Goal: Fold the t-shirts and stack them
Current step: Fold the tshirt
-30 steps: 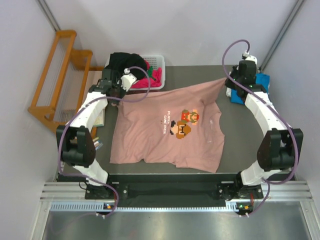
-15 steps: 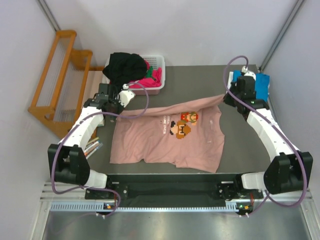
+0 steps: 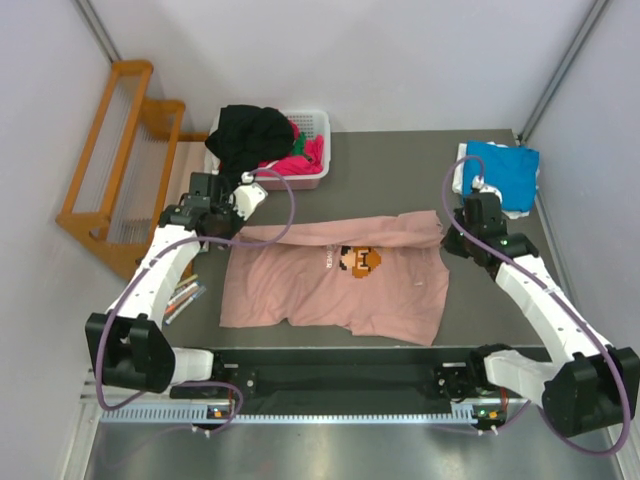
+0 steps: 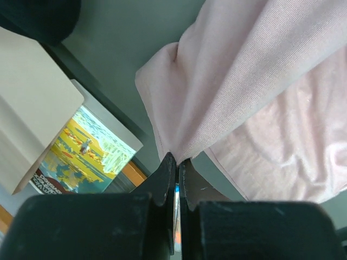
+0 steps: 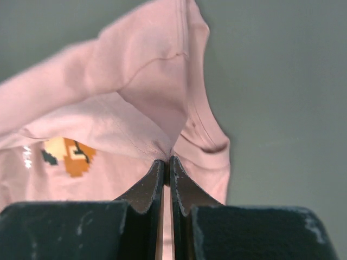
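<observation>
Arms (image 3: pixel 160 265) both reach out from the near edge of the worktop (image 3: pixel 400 170), mirrored; left arm's elbow sits low and outboard at the near left, its forearm slanting away and inward to the left gripper (image 3: pixel 236 226) at the far-left corner of the salmon-pink t-shirt (image 3: pixel 340 295); right arm's elbow lies at the near right, forearm running up and inward to the right gripper (image 3: pixel 450 232) at the far-right corner of the same shirt.

Left gripper (image 4: pixel 174 160): jaws pressed together on a pinch of the pink cloth (image 4: pixel 260 81), which rises from the fingertips in a gathered ridge; a printed booklet (image 4: pixel 92 151) lies over the worktop's left part beside it.

Right gripper (image 5: pixel 167 158): jaws likewise clamped on a fold of the pink cloth (image 5: pixel 141 92), with a ribbed hem curving just beside the tips and part of the orange print visible to the left.

Salmon-pink t-shirt: spread at the middle of the worktop, near portion flat; far edge held up between the two grippers as a band doubled over toward the near side (it covers the upper part of the chest print).

Bright blue t-shirt (image 3: pixel 505 170): at the far right corner, apart from the right gripper.

Black t-shirt (image 3: pixel 250 130) and magenta t-shirt (image 3: pixel 300 160): heaped in the white basket (image 3: pixel 320 120) at the far left; wooden rack (image 3: pixel 110 150) stands on the worktop's left side.
</observation>
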Robot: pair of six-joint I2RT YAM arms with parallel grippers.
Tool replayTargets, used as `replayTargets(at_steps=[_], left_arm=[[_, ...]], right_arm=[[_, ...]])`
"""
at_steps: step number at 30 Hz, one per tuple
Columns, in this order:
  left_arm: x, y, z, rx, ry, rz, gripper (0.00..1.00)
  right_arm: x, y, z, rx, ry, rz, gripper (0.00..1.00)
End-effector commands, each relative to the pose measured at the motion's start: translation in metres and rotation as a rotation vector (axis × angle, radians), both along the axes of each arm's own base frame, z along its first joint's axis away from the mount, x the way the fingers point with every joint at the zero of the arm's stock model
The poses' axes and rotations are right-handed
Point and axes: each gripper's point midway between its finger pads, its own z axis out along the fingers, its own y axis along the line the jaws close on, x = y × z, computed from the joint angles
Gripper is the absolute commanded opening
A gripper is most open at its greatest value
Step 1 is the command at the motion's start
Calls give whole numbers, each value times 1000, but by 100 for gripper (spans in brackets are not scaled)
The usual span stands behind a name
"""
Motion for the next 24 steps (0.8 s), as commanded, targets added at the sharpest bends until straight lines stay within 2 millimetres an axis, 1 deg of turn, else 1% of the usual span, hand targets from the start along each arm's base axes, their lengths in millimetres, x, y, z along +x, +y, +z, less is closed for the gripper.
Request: replayTargets(at_steps=[1, 2, 3, 4, 5, 7, 8, 9, 10, 11, 12, 13, 14, 15, 17, 18, 19, 20, 21, 22, 23, 24], left_arm=[[-11, -5, 11, -35, -5, -14, 0], [-12, -5, 11, -35, 0, -15, 0], [-14, -6, 11, -39, 4, -17, 8], [-16, -6, 10, -41, 10, -20, 14], [-20, -7, 8, -40, 26, -26, 18], [-22, -7, 6, -36, 33, -30, 21], [-23, -6, 6, -33, 35, -28, 22], [-23, -6, 7, -32, 32, -25, 24], [-23, -6, 8, -32, 32, -25, 38], [-23, -7, 10, -35, 31, -27, 45], [-23, -8, 11, -36, 31, -27, 51], [-23, -9, 13, -40, 27, -29, 65], [-22, -10, 15, -43, 24, -29, 70], [-21, -11, 17, -45, 16, -30, 75], [-20, -15, 19, -57, 12, -30, 80], [-20, -18, 20, -67, 9, -30, 81], [-19, -21, 21, -80, 7, -28, 81], [-19, -25, 22, -90, 2, -30, 81], [-17, -30, 22, -107, -4, -26, 81], [-16, -33, 21, -116, -4, -24, 81], [-16, -37, 19, -122, -2, -24, 81], [-13, -43, 18, -142, -13, -9, 81]], right_arm=[[-23, -3, -20, -13, 76, -6, 2], [-27, -3, -24, -17, 92, 0, 17], [-29, -3, -27, -17, 106, 1, 28], [-32, -3, -28, -19, 120, 8, 33], [-32, -3, -27, -20, 120, 11, 34], [-29, -3, -16, -21, 101, 6, 34], [-30, -4, -13, -23, 100, 4, 38], [-28, -4, -4, -22, 89, -1, 43], [-27, -4, -1, -19, 91, -4, 50], [-29, -4, 0, -18, 102, -3, 61], [-26, -1, 8, -8, 86, 2, 65], [-24, -1, 13, -5, 72, 0, 69], [-21, 0, 18, 0, 54, 2, 70], [-12, 1, 29, 8, 8, 0, 70], [0, 4, 33, 9, -12, 0, 68], [11, 6, 38, 17, -40, -1, 68], [19, 9, 28, 13, -12, -2, 68], [25, 14, 26, 28, -7, 11, 67], [39, 19, 29, 43, -30, 13, 67], [48, 23, 12, 42, 14, 13, 66], [54, 30, 6, 65, 27, 27, 64], [68, 36, -7, 71, 55, 34, 62]])
